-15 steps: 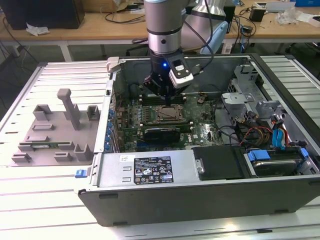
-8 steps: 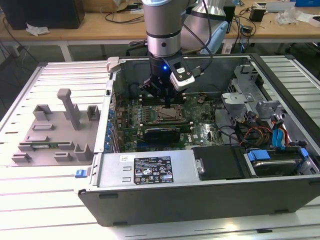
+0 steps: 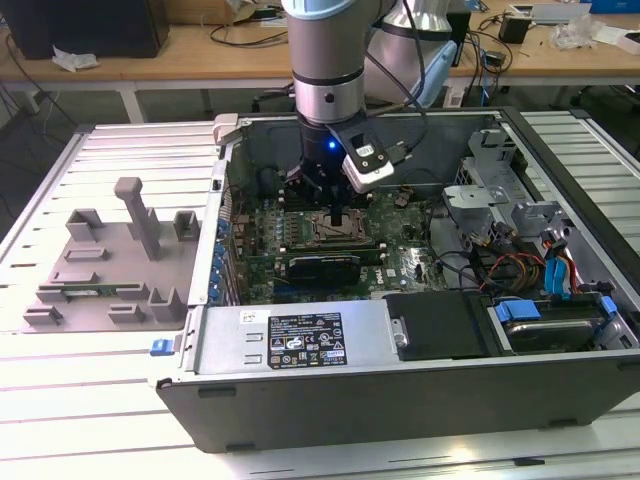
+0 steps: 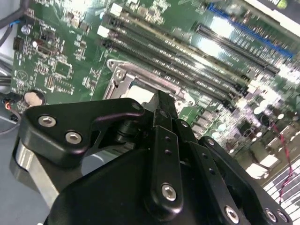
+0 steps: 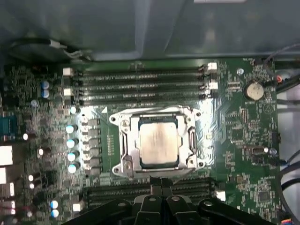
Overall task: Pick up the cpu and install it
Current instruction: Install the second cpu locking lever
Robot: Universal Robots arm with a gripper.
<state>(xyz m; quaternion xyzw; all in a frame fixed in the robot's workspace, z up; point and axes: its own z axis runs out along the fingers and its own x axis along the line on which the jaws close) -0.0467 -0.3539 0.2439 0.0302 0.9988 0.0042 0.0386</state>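
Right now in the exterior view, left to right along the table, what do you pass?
Gray fixture blocks → the arm's tool, over the motherboard socket → metal drive bracket → blue-tabbed drive bay.

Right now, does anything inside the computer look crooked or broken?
Nothing stands out. The cpu lies flat and square inside its socket frame on the green board, with the gripper just above it.

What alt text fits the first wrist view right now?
The cpu, silver top up, lies inside the square metal socket frame on the green motherboard, with memory slots beside the frame. The black tool sits at the picture's edge.
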